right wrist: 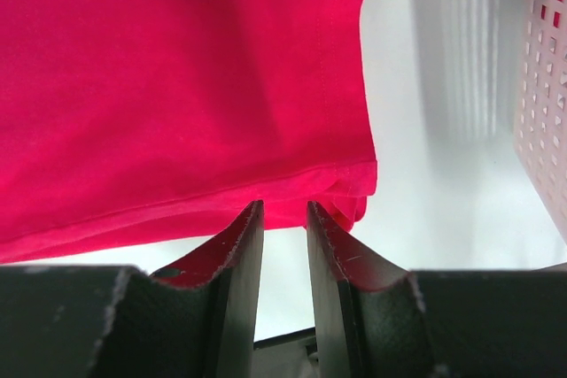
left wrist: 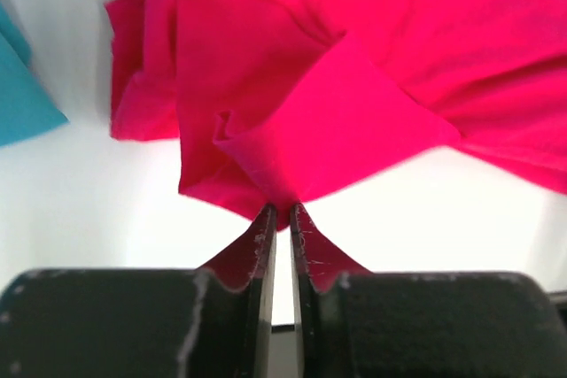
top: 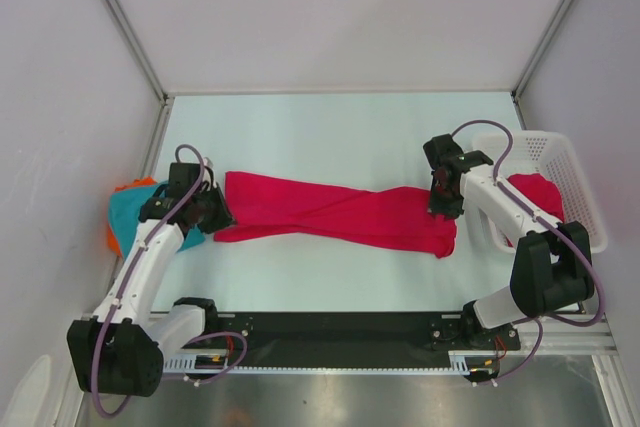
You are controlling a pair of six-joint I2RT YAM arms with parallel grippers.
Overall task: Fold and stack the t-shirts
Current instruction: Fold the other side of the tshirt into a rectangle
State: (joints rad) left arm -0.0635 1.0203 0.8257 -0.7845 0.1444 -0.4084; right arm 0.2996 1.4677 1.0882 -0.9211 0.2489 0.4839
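Note:
A crimson t-shirt point(top: 330, 212) lies twisted and stretched across the table between both grippers. My left gripper point(top: 215, 212) is at its left end. In the left wrist view the cloth point(left wrist: 337, 86) gathers to a point at that gripper point(left wrist: 283, 210), whose jaws stand only a thin slit apart and pinch the fold. My right gripper point(top: 440, 209) is at the shirt's right end. Its jaws point(right wrist: 284, 205) stand apart, with the hem of the shirt point(right wrist: 177, 86) lying just past the tips. A teal t-shirt point(top: 125, 215) point(left wrist: 18, 86) lies at the far left. Another crimson t-shirt point(top: 538, 192) sits in the basket.
A white mesh basket point(top: 570, 167) point(right wrist: 545, 86) stands at the right edge, close beside the right arm. An orange cloth point(top: 112, 240) peeks from under the teal shirt. White walls and metal frame posts enclose the table on three sides.

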